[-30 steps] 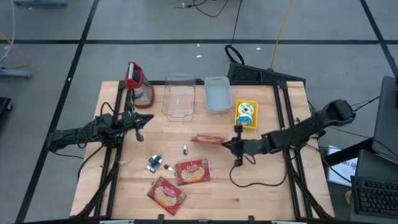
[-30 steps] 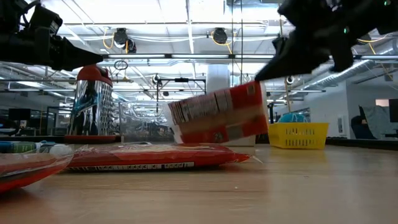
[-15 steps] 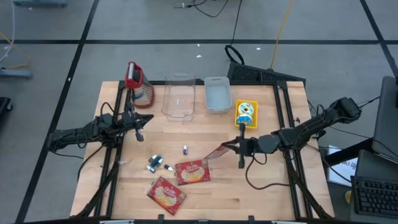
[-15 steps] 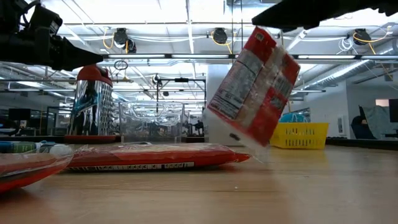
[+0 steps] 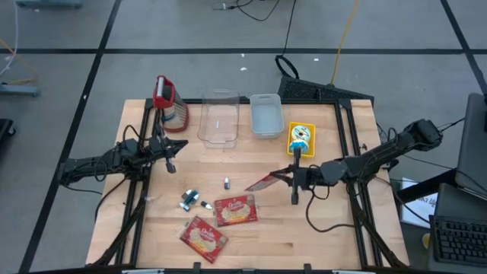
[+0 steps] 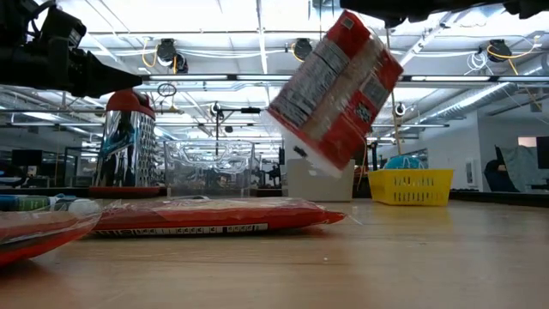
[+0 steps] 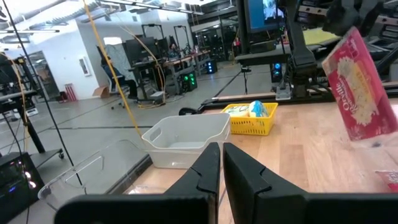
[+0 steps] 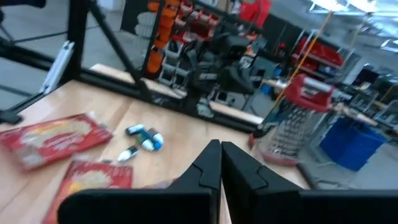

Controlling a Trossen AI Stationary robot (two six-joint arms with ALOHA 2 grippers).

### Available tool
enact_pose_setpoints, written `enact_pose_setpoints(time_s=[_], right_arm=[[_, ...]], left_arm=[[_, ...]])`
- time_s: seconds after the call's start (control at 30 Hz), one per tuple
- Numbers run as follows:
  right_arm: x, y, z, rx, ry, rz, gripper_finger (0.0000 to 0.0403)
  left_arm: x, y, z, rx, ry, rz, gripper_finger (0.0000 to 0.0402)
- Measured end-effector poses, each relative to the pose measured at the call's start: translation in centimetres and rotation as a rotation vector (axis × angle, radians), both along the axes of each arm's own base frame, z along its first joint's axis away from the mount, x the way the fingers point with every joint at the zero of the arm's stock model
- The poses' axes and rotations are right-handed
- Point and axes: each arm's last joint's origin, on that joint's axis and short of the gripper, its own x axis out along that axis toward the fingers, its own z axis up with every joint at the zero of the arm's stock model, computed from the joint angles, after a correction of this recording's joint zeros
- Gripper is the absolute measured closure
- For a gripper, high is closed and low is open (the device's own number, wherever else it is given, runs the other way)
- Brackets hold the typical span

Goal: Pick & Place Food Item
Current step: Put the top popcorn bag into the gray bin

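Red food packet [image 6: 336,90] is hanging tilted in the air, clear of the tabletop [image 5: 335,228], over the middle of the table, pinched at one edge by the right gripper [image 5: 290,176], whose fingers are closed tight on it. Left gripper [image 5: 172,150] is waiting near the grater [image 5: 166,97] at the table's left, fingers almost touching and holding nothing. Step in hand looks like the carry after pickup; next move is likely calling for transport toward a container, perhaps the white bin [image 5: 266,116] or the clear tub [image 5: 219,118], then release.
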Motion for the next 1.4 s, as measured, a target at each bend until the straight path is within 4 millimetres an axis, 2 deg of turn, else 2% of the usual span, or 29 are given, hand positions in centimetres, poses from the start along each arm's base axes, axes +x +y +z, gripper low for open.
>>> enact_pose_setpoints(time_s=[0.4,0.6,0.77,1.1,1.4], right_arm=[[-0.3,-3.7,2.2,-0.035,-0.115,-0.143,0.0403],[-1.3,-6.3,4.0,-0.088,-0.215,-0.258,0.0403],[-1.6,-8.8,4.8,-0.139,-0.269,-0.377,0.0403],[-1.3,-14.1,4.2,-0.172,-0.282,-0.462,0.0403],[-0.5,-18.2,2.0,-0.244,-0.183,-0.516,0.0403]], left_arm=[[0.0,0.0,0.0,0.0,0.0,0.0,0.0378],[0.0,0.0,0.0,0.0,0.0,0.0,0.0378],[0.0,0.0,0.0,0.0,0.0,0.0,0.0378],[0.0,0.0,0.0,0.0,0.0,0.0,0.0378],[0.0,0.0,0.0,0.0,0.0,0.0,0.0378]])
